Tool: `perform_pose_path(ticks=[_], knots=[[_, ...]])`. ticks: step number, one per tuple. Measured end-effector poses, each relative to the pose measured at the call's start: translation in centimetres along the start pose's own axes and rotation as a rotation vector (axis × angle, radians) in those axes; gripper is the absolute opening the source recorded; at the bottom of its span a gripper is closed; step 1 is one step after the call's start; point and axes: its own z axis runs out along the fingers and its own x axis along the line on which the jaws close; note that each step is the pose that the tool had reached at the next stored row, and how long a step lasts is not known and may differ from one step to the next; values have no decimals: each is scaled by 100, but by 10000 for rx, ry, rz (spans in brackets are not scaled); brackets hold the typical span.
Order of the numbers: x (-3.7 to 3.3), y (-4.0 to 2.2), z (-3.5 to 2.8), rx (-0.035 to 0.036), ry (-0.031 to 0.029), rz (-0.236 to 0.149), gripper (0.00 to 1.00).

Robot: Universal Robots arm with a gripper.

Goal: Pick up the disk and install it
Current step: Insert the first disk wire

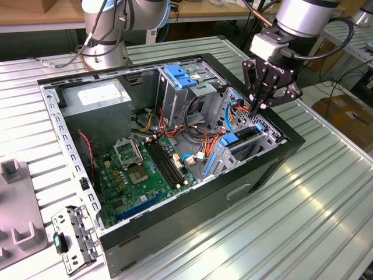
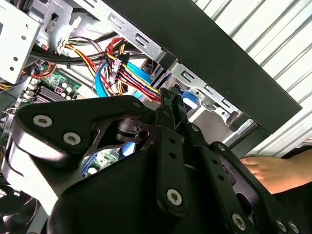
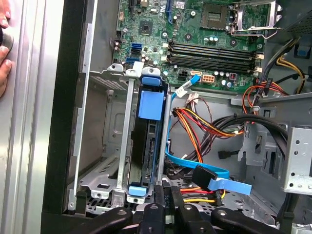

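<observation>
The disk [image 3: 148, 141], dark with a bright blue carrier rail around it, sits on edge in a slot of the metal drive cage [image 3: 97, 175] at the case's corner. In the exterior view its blue carrier [image 1: 236, 140] shows at the right end of the open computer case [image 1: 280, 169]. My black gripper [image 1: 261, 107] hangs just above the far end of that cage, shut with something thin between its fingers. In the first wrist view the gripper [image 3: 165, 187] comes down beside the carrier's end. In the second wrist view the gripper [image 2: 170, 97] points at the cage and the coloured cables.
A green motherboard [image 1: 140, 169] lies in the case floor, and a grey power supply [image 1: 96, 99] is at the back. Orange, red and blue cables [image 3: 204, 126] run beside the cage. A person's hand [image 2: 268, 170] rests on the table outside the case. A metal bracket [image 1: 73, 239] lies at the front left.
</observation>
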Motion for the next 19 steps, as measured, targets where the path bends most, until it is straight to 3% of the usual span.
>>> perform_pose_path(ticks=[10, 16, 19], knots=[[2, 0, 0, 0, 0, 11, 17], [0, 11, 27, -29, 5, 628, 17], [-3, 74, 40, -32, 6, 662, 17]])
